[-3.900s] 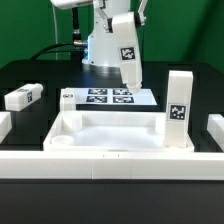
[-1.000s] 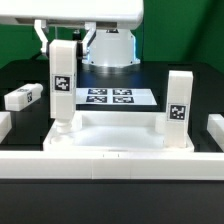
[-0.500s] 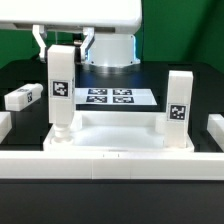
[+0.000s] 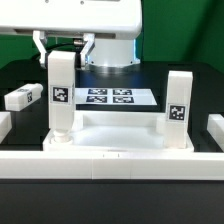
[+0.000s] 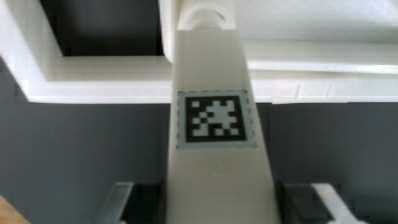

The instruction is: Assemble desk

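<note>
The white tray-like desk top (image 4: 115, 133) lies in the middle of the table. My gripper (image 4: 62, 48) is shut on a square white leg (image 4: 61, 95), which it holds upright by its upper end. The leg's lower end sits at the round socket in the top's near corner on the exterior view's left. In the wrist view the tagged leg (image 5: 217, 110) runs from between my fingers (image 5: 137, 200) out to that socket (image 5: 206, 17) in the desk top (image 5: 107, 75). A second leg (image 4: 179, 110) stands upright in the near corner on the exterior view's right.
Another tagged leg (image 4: 22, 97) lies on the black table at the exterior view's left. The marker board (image 4: 110, 97) lies behind the desk top. A long low white rail (image 4: 110, 167) runs along the front, with white blocks at its ends (image 4: 214, 128).
The held leg came over from behind the desk top to the near corner on the exterior view's left. Over the last second it has sunk a little lower into the socket.
</note>
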`<state>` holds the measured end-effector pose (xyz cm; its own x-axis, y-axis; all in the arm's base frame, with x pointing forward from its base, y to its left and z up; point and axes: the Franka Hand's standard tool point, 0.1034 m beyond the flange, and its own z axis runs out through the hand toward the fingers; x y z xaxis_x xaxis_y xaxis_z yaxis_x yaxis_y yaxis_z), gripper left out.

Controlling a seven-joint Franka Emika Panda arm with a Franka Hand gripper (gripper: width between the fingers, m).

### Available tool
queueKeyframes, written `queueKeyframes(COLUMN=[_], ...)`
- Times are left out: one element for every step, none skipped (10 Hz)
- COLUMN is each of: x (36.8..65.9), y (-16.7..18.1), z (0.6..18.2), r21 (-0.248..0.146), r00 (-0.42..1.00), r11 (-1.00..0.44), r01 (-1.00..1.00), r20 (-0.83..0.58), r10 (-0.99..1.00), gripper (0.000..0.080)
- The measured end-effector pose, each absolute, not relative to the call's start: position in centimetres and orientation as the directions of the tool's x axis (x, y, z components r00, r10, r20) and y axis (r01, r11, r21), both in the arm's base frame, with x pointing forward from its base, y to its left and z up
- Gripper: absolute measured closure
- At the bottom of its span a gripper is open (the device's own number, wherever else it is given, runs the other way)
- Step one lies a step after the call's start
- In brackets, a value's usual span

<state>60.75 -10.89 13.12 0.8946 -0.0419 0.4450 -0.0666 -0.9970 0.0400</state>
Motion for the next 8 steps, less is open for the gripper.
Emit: queueKeyframes(x=[60.7, 60.7, 60.6, 60.5, 60.5, 60.4, 60.3, 60.0], y=[-10.9, -10.9, -10.9, -11.0, -11.0, -11.2, -11.3, -11.5], z=[13.1, 12.8, 12.5, 12.3, 12.2, 12.1, 12.1, 11.9], r21=[0.040, 0.040, 0.042, 0.044, 0.049, 0.058, 0.068, 0.084], r00=[0.895, 0.897, 0.898, 0.898, 0.896, 0.892, 0.886, 0.879], r11=[-0.997, -0.997, -0.997, -0.997, -0.996, -0.996, -0.995, -0.993], r01=[-0.066, -0.067, -0.067, -0.068, -0.070, -0.074, -0.078, -0.084], r20=[0.444, 0.440, 0.438, 0.438, 0.442, 0.450, 0.461, 0.476], r10=[-0.042, -0.042, -0.042, -0.042, -0.041, -0.040, -0.038, -0.034], gripper=[0.0511, 0.0511, 0.0511, 0.0511, 0.0511, 0.0511, 0.0511, 0.0511])
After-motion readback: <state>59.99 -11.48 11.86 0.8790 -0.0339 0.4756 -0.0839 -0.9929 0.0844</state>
